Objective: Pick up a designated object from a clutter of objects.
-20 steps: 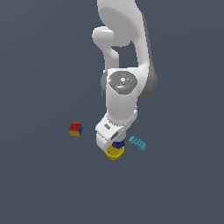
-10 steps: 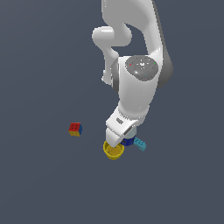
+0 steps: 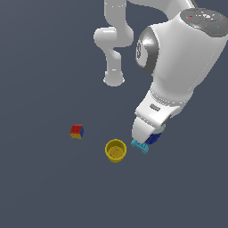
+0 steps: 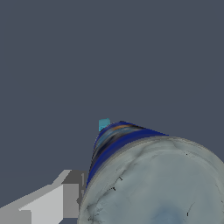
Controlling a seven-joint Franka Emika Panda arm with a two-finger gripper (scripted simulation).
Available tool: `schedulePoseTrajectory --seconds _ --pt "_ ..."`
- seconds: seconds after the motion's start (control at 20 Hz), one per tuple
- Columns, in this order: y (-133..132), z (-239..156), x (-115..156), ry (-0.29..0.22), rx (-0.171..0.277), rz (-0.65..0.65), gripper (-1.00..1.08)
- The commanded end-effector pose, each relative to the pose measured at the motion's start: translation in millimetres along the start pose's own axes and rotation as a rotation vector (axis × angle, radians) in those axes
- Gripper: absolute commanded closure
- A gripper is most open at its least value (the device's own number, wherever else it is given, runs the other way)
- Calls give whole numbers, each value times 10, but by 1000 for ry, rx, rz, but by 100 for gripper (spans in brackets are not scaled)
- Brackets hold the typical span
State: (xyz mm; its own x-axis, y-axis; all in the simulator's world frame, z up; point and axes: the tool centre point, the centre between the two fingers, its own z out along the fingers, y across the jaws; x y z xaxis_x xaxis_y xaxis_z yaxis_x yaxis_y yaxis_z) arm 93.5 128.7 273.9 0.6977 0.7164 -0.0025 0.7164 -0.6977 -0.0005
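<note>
beside the yellow cup point(image 3: 116, 150) and cyan brick point(image 3: 140, 146), gripper point(image 3: 149, 136) holding blue can point(image 4: 153, 175)

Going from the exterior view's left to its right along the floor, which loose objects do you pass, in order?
Puzzle cube → yellow cup → cyan studded brick.

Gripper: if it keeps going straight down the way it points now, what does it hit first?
Most likely the bare floor, met by the held dark-blue cylindrical can with the grey lid, which fills the wrist view. Fingertips are hidden in the exterior view, but the can has moved along with the gripper.
</note>
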Motion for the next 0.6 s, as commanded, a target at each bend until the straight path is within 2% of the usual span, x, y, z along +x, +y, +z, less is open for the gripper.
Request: schedulePoseTrajectory --seconds 0.0,0.55 --pt "-98 -237 156 3 -2 0 108" --pt "-400 -912 665 3 -1 1 108"
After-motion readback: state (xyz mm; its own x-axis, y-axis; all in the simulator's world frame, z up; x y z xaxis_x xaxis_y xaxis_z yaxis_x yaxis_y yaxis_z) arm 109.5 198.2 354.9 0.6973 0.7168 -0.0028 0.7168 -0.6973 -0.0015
